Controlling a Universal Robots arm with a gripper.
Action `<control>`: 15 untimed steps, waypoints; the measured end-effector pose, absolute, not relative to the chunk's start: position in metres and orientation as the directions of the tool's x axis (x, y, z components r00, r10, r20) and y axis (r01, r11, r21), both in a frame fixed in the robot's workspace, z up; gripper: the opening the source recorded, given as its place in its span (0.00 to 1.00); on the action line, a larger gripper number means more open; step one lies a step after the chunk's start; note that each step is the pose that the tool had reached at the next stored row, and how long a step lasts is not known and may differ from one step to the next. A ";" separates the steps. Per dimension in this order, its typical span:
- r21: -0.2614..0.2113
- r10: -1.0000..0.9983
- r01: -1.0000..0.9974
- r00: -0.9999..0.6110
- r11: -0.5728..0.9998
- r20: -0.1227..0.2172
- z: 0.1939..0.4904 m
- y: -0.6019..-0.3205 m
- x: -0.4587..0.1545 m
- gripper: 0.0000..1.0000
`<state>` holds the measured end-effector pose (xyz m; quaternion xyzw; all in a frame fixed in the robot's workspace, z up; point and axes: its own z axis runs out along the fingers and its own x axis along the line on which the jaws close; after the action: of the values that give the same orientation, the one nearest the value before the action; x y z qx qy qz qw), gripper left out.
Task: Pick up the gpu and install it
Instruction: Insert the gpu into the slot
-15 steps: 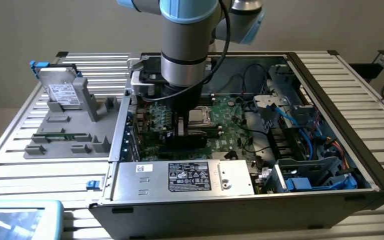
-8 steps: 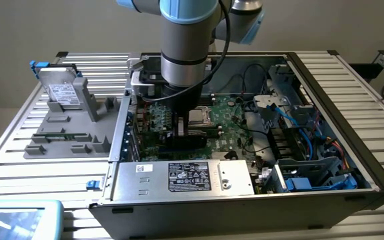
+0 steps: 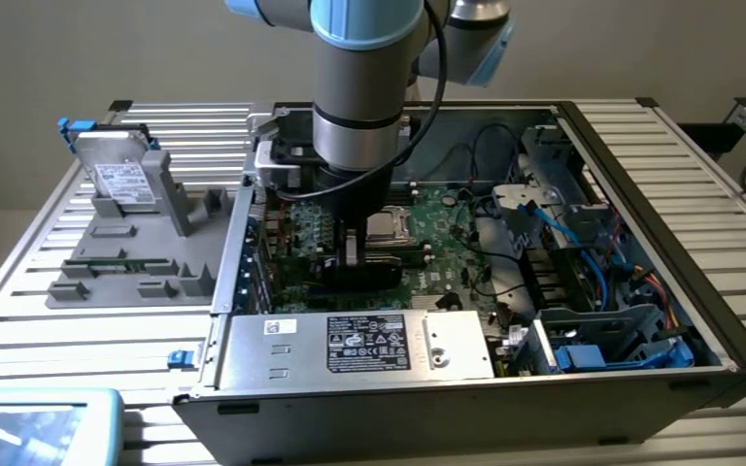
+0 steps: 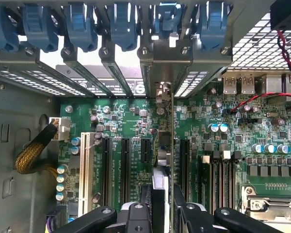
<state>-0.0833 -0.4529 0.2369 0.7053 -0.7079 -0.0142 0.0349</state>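
One pincer (image 4: 163,206) clamped on gpu (image 4: 166,145), over motherboard (image 4: 262,145)

The circuit board (image 4: 136,121) inside the computer case (image 3: 684,320) is green, with black slots, one white slot (image 4: 85,172) and blue latches (image 4: 82,24) along the back. The gripper (image 4: 162,213) is black, the arm (image 3: 360,87) grey with light blue caps. The worktop (image 3: 36,320) is striped silver, carrying a grey holder (image 3: 140,262) and a silver drive (image 3: 124,180) with a white label.
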 end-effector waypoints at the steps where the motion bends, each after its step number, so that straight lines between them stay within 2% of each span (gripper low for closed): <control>1: 0.069 -1.000 -0.998 -0.003 0.005 0.029 0.237 -0.453 -0.083 0.28; 5: 0.070 -1.000 -0.998 -0.003 0.005 0.030 0.238 -0.453 -0.084 0.28; 6: 0.070 -1.000 -0.998 -0.003 0.005 0.030 0.240 -0.453 -0.083 0.29; 7: 0.069 -1.000 -0.998 -0.003 0.005 0.029 0.242 -0.453 -0.083 0.35; 8: 0.069 -1.000 -0.998 -0.003 0.005 0.030 0.244 -0.453 -0.083 0.35; 9: 0.069 -1.000 -0.998 -0.003 0.005 0.029 0.246 -0.453 -0.083 0.42; 10: 0.069 -1.000 -0.998 -0.003 0.005 0.029 0.248 -0.453 -0.083 0.42; 11: 0.068 -1.000 -0.998 -0.003 0.005 0.029 0.251 -0.453 -0.083 0.48; 15: 0.068 -1.000 -0.998 -0.003 0.005 0.031 0.269 -0.453 -0.083 0.48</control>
<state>-0.0833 -0.4529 0.2689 0.7053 -0.7080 -0.0133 0.0350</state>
